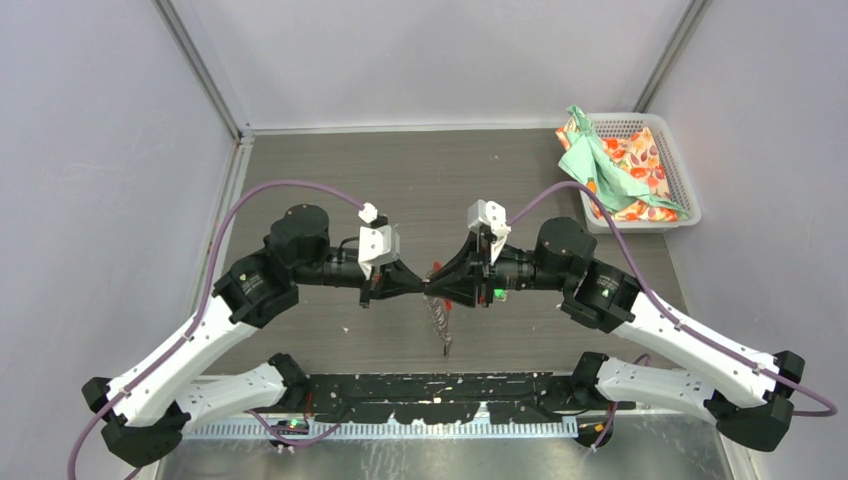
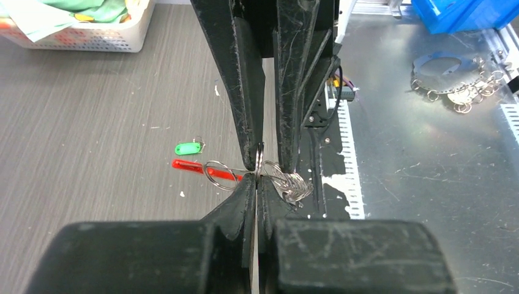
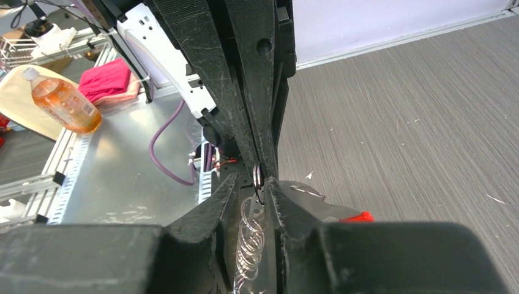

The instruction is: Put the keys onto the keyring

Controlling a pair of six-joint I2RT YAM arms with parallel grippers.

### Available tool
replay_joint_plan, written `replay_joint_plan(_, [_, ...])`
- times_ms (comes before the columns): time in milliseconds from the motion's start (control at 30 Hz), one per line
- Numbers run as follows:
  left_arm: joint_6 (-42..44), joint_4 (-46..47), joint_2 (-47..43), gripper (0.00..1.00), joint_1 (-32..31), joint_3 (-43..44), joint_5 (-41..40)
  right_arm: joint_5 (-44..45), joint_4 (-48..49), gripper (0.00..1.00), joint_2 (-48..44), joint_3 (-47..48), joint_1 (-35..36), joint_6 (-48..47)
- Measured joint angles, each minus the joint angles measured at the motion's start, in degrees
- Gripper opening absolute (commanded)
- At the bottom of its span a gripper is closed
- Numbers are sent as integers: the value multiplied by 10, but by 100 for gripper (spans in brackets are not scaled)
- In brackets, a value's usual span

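The keyring [image 2: 291, 185] hangs between the 2 meeting tips: left gripper [image 2: 256, 181] shut on it, right gripper [image 3: 254, 187] slightly parted round its loops, grip unclear.

From above, the keyring [image 1: 441, 322] is a thin strand, its links too small to tell, its top covered where the left jaws and right jaws meet. At the left wrist view's centre the red tab [image 2: 190, 165] ends behind the left jaws, and the basket [image 2: 92, 38] is cropped at upper left. The right wrist view shows only the tab's tip, and the keyring's coils are cut off at the bottom edge.
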Motion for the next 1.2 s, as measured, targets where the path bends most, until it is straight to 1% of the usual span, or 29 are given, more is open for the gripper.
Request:
replay_joint_plan(33, [5, 0, 0, 0, 0, 0, 0, 2, -2, 35, 0, 1, 1, 3])
replay_joint_plan(133, [24, 0, -1, 0, 0, -2, 0, 11, -19, 56, -1, 10, 5, 13])
replay_joint_plan(167, [31, 0, -2, 0, 0, -2, 0, 18, -29, 59, -1, 14, 5, 16])
replay_joint_plan(300, [63, -7, -10, 0, 0, -10, -5, 56, -82, 63, -11, 36, 3, 25])
replay_joint_plan(433, [87, -17, -22, 0, 0, -25, -7, 129, -144, 66, -42, 57, -18, 40])
replay_joint_plan(533, [94, -18, -25, 0, 5, -43, -7, 207, -190, 66, -75, 55, -48, 66])
replay_joint_plan(667, [93, -24, -26, 0, 20, -74, -7, 317, -240, 63, -104, 17, -77, 122])
replay_joint_plan(767, [93, -27, -26, 0, 25, -82, -5, 387, -272, 62, -112, -45, -98, 173])
replay_joint_plan(833, [93, -25, -27, 0, 26, -82, 0, 416, -286, 60, -110, -104, -116, 207])
replay_joint_plan(933, [91, -23, -29, 0, 26, -82, 7, 435, -286, 57, -102, -193, -141, 241])
replay_joint_plan(1033, [86, -17, -35, 0, 26, -86, 14, 437, -263, 54, -101, -274, -167, 261])
replay_joint_plan(1100, [84, -14, -39, 0, 26, -89, 18, 434, -238, 52, -91, -305, -185, 270])
replay_joint_plan(1200, [76, -9, -43, 0, 26, -93, 24, 421, -190, 51, -57, -316, -218, 283])
